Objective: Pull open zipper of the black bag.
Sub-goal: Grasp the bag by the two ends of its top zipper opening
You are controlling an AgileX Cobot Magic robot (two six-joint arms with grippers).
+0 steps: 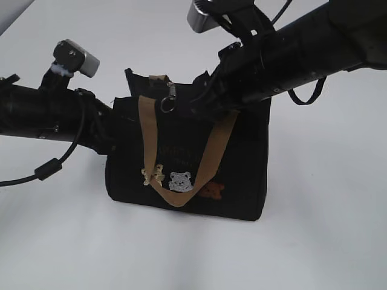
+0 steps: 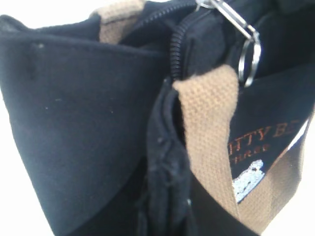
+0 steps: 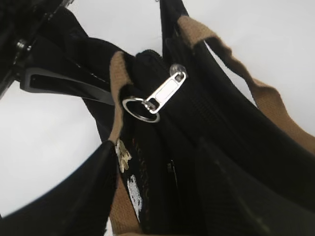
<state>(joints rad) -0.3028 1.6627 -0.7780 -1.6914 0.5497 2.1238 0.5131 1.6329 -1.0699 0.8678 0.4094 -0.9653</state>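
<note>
- The black bag (image 1: pixel 187 163) stands upright on the white table (image 1: pixel 314 241), near the middle of the exterior view, with a tan webbing handle (image 1: pixel 181 151) draped down its front face over the small bear patches (image 1: pixel 180 181).
- The zipper (image 2: pixel 177 46) runs along the bag's top edge; its silver pull (image 3: pixel 165 91) and round key-ring (image 3: pixel 140 109) hang over the front lip just beside the left leg of the handle.
- The left arm (image 1: pixel 48 115) reaches in from the left side and meets the bag's left end; its jaws are lost against the black fabric, so from the pictures I cannot tell whether they pinch the cloth, though they stand narrow.
- The right arm (image 1: pixel 284 54) comes in from the upper right and hangs over the bag's top right corner, covering that part of the opening.
- In the right wrist view two dark fingers (image 3: pixel 64 83) stand at the bottom, left and right, with the black bag between them, and the key-ring sits apart from both; nothing is held there, and how wide the jaws stand I cannot tell.
- The second handle (image 3: pixel 256 88) arcs along the far side of the bag in that view.
- A loose black cable (image 1: pixel 48 166) sags from the left arm over the table.
</note>
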